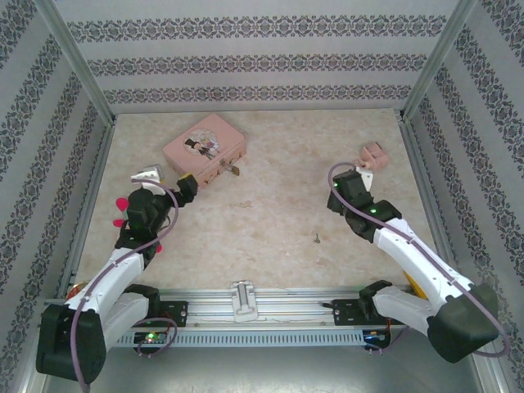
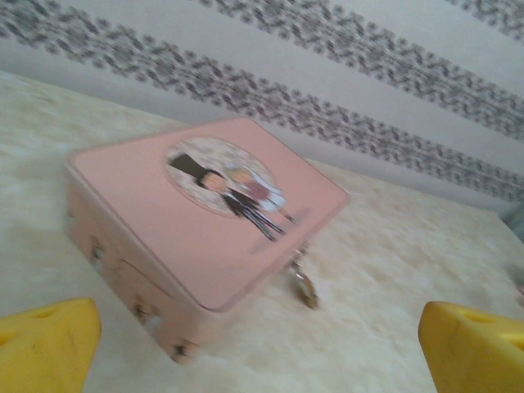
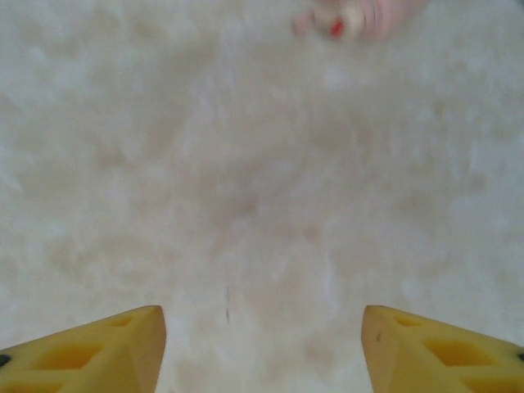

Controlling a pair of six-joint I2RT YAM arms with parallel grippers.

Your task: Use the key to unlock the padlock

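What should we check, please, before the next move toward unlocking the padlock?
1. Key found: ok, lying loose on the table.
2. Right tool open: partly, now closing.
3. Right tool over key: not ok, the key lies apart from it.
4. Left tool open: ok.
5. Padlock in sight: ok, hanging at the tin's front.
6. Padlock locked: cannot tell, blurred.

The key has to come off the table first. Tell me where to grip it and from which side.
The key lies flat on the table, a thin sliver in the open between the arms. Probably come straight down with the right gripper, fingers closing across its narrow width; which end is the head is too small to tell.
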